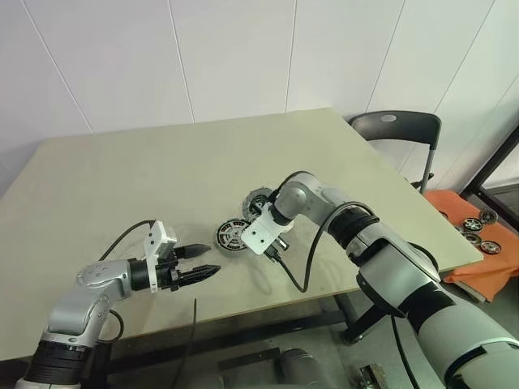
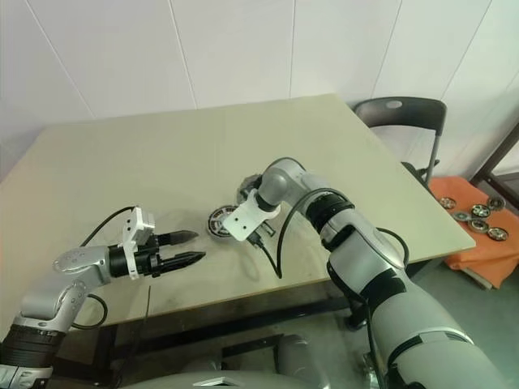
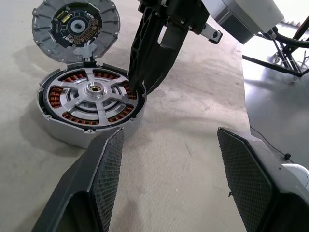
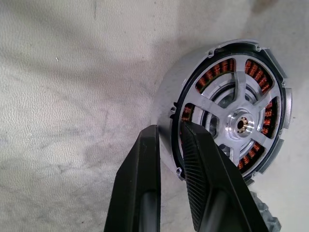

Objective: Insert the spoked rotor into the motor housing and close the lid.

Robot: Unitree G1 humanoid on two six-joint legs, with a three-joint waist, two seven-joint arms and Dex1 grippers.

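The right gripper point(image 4: 169, 145) is covering part of the motor housing point(image 3: 63, 126) in the head views, so only the left half of the housing is showing there, some way back from the front edge of the table point(image 1: 122, 178). The lid point(image 1: 258, 199) is partly blocked by the right wrist in those views; much of it is showing. In the left wrist view the lid point(image 3: 75, 26) is lying just beyond the housing, touching or nearly touching its rim, with its dark inner ring and hub facing up; its top edge is being cut off by the frame.

The spoked rotor point(image 3: 91, 94) is sitting inside the housing, its black rim lining the housing wall and its pale spokes lying over the copper windings. In the right wrist view the whole housing is within the frame.

The right gripper is pointing steeply down with its two black fingers pinching the housing's edge: one finger is outside the silvery wall, the other inside over the rotor's rim, with a narrow gap between them.

The left gripper point(image 1: 199, 262) is hovering to the left of the housing, well apart from it, its fingers spread wide and holding nothing.

On the far right, a dark chair point(image 1: 397, 130) is standing beside the table, and an orange surface point(image 1: 486, 251) is carrying several more round parts, too small to make out.
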